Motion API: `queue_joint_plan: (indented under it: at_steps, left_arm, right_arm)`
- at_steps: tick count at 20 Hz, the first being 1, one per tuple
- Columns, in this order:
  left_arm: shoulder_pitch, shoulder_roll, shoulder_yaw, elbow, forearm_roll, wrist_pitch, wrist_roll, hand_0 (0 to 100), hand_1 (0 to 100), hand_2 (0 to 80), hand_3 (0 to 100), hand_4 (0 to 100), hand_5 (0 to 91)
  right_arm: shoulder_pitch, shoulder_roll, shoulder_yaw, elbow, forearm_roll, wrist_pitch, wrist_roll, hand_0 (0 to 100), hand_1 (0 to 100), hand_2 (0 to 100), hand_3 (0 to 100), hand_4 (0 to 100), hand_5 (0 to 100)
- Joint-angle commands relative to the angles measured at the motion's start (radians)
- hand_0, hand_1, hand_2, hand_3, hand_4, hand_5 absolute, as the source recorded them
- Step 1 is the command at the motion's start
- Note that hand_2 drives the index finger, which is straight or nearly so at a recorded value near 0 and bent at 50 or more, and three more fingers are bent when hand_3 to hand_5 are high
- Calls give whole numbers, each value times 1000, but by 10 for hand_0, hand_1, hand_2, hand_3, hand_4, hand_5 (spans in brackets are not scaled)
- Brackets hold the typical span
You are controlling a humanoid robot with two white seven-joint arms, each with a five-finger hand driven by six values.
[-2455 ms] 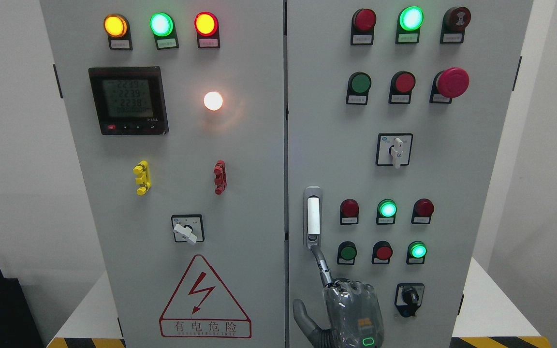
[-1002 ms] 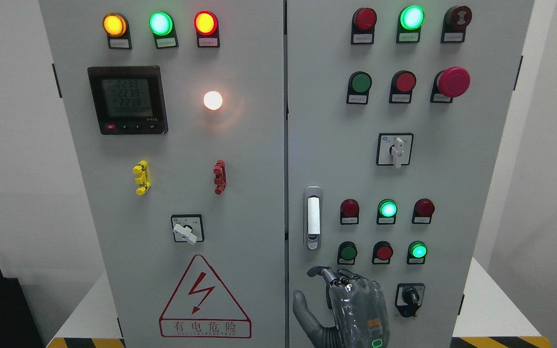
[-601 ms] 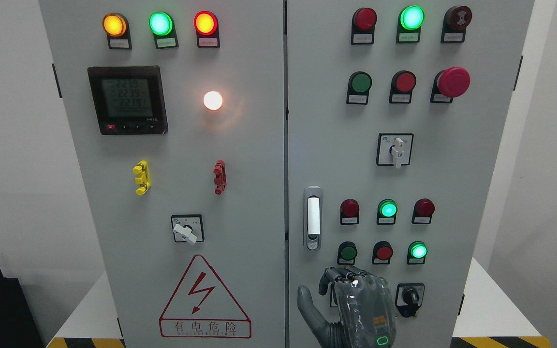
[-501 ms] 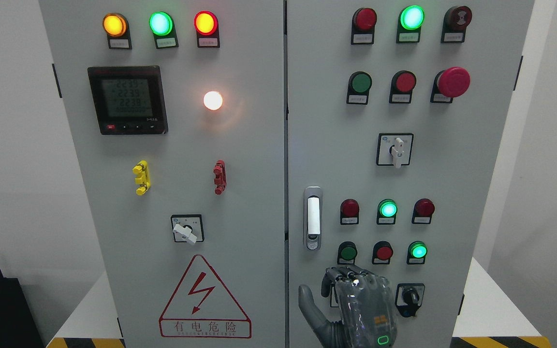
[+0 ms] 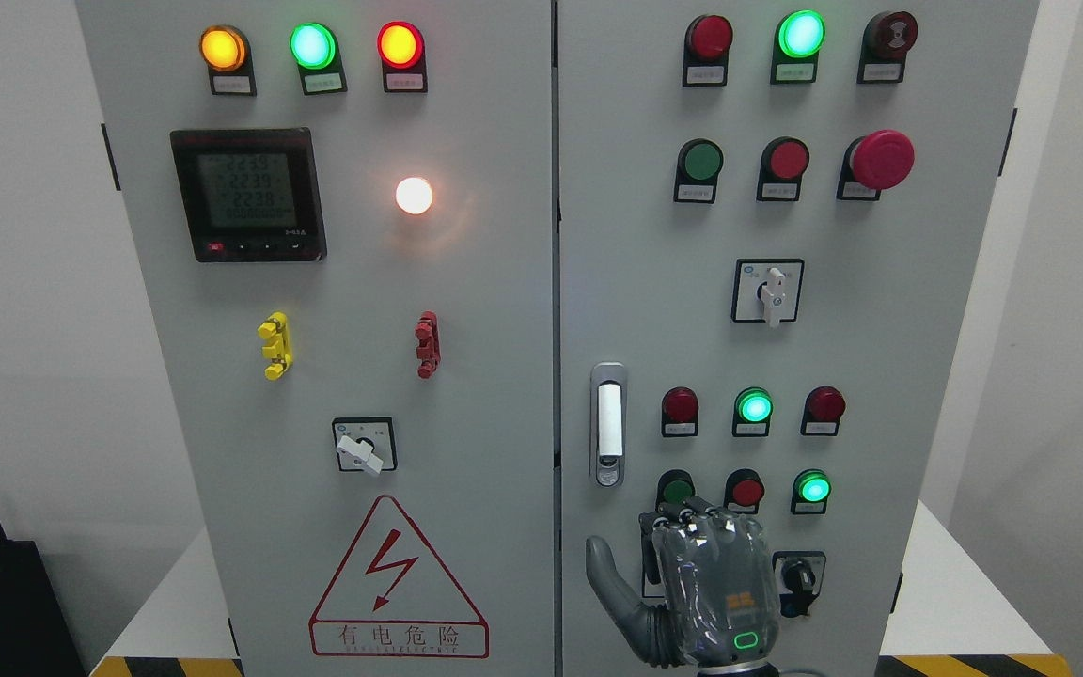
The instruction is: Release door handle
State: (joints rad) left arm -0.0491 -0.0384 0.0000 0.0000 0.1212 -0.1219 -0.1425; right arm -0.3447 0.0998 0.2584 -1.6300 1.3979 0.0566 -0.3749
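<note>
Hanging below the door handle (image 5: 607,423), right robot hand (image 5: 706,583) (fingers curled), apart.

On the left door a meter (image 5: 248,195) sits under three lit lamps, with a white lamp (image 5: 414,196) beside it. Lower is a warning triangle (image 5: 398,578). The right door carries a red mushroom button (image 5: 881,159).

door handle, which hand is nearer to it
Right. The right hand hangs just below the door handle, a bit to its right, clear of it, fingers curled. The left hand is not in view.
</note>
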Motion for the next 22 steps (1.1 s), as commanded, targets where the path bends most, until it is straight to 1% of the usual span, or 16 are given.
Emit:
queue_joint_plan:
  at_steps: [1,4,6,7,13,16,20,21,22]
  left_arm:
    - [0,0,11,17,0,1,0,120,389,0,0,0,0]
    - [0,0,11,17,0,1,0,120,389,0,0,0,0]
    - [0,0,11,17,0,1,0,120,389,0,0,0,0]
    - [0,0,11,17,0,1,0,120,389,0,0,0,0]
    - [0,0,11,17,0,1,0,120,389,0,0,0,0]
    - [0,0,11,17,0,1,0,120,389,0,0,0,0]
    - [0,0,11,17,0,-1,0,120,389,0,0,0,0]
    - [0,0,11,17,0,1,0,120,389,0,0,0,0]
    - [0,0,11,17,0,1,0,120,389,0,0,0,0]
  right_arm:
    - [-7,12,-14,-34,42,26,19,410,2,989,1000,937,938]
    - [-5,21,-11,-51,72,29,22,406,4,992,1000,947,951]
    - [-5,32,-11,-59,87,45,60,405,6,995,1000,951,957]
    - [-5,35,-11,-59,88,58,65,404,8,994,1000,953,959]
    - [-7,40,-14,-82,89,71,73,400,14,996,1000,956,962]
    - [-14,40,-13,-87,89,72,112,398,17,996,1000,956,963]
    - [-30,40,-10,-79,99,77,116,398,18,997,1000,955,963]
    - [-37,40,-8,-76,105,89,117,398,19,999,1000,955,963]
    - [-42,41,-8,-73,105,98,128,397,20,999,1000,955,963]
